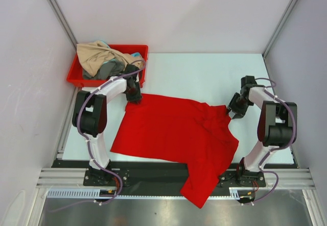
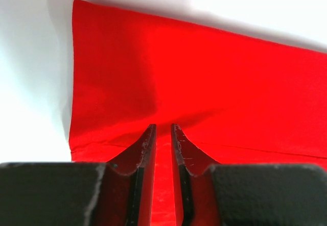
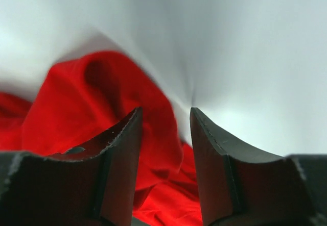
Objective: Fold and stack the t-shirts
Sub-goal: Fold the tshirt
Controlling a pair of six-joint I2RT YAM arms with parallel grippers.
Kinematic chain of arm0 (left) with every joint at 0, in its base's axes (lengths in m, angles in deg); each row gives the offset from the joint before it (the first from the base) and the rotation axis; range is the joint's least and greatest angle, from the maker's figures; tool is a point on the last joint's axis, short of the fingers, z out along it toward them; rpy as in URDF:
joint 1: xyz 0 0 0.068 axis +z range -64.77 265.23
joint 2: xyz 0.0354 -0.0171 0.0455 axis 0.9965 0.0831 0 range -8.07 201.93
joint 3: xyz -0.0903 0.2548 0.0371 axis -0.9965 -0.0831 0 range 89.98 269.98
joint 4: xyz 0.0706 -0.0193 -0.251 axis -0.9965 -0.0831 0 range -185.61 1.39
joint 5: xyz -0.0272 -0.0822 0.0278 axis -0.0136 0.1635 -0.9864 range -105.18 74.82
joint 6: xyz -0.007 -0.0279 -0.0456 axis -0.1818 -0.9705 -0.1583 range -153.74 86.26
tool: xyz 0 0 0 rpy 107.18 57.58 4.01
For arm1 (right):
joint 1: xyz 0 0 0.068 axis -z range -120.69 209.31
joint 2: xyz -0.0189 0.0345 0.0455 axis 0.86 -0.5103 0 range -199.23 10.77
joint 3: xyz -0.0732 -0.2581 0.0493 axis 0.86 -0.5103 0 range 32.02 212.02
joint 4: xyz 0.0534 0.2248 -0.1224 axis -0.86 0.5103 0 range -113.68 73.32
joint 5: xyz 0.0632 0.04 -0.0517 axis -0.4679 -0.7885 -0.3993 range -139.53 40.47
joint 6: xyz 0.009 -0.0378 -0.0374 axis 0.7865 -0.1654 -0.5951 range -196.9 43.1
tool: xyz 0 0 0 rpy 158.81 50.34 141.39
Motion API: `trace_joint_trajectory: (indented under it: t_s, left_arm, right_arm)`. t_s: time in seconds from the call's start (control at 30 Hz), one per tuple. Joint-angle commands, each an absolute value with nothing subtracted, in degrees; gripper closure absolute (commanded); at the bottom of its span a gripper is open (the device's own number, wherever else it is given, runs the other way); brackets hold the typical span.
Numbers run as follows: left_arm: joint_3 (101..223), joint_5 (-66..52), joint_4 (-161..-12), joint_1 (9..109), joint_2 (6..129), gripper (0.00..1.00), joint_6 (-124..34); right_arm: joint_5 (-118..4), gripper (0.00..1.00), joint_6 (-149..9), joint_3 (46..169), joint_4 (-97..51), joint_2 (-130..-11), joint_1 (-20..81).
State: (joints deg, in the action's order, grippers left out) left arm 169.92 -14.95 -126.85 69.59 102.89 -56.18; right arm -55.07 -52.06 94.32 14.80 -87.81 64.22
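Red t-shirt (image 1: 173, 134) lies spread on the white table (image 1: 204, 73), mostly flat, far-right part bunched, one lower portion hanging off the near edge over the black rail (image 1: 153, 172). My left pincer (image 1: 134, 97) is at the shirt's far-left corner; in the left wrist view the jaws are narrow with red cloth running between them, but they are slightly apart over flat cloth, not pinching that corner. My right pincer (image 3: 164, 134) sits at the bunched far-right edge, jaws part-open, a fold of red against the left finger, nothing clamped that I can see. The other t-shirts (image 1: 104, 58), tan, grey and a bit of light blue, are heaped in the red tray (image 1: 74, 78) at far left, just behind my left arm.

Risks: right side closes on air or only a thin ridge and the cloth slips out, so the shirt lifts lopsided; the overhanging part drags the shirt off the table; left arm's cable snags the tray heap
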Motion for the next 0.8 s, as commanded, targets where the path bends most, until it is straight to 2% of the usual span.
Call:
trace_joint_trajectory:
  t_s: [0.0,0.37,0.67,0.77]
  left_arm:
    - [172.8,-14.9,-126.7,69.5,103.9,0.78,-55.5]
    - [175.3,-16.6,-127.2,70.9,107.8,0.78,-56.9]
    - [177.0,-17.3,-127.8,71.2,110.2,0.78,-57.4]
    - [177.3,-17.1,-127.7,71.2,110.8,0.78,-57.6]
  right_arm:
    - [-55.9,0.53,-54.9,96.5,12.0,-90.9,64.3]
    - [-55.9,0.53,-56.9,98.4,10.3,-94.2,64.2]
    - [-55.5,0.59,-57.0,99.3,10.1,-95.2,64.2]
    - [-56.2,0.56,-56.9,100.0,10.0,-94.4,64.2]
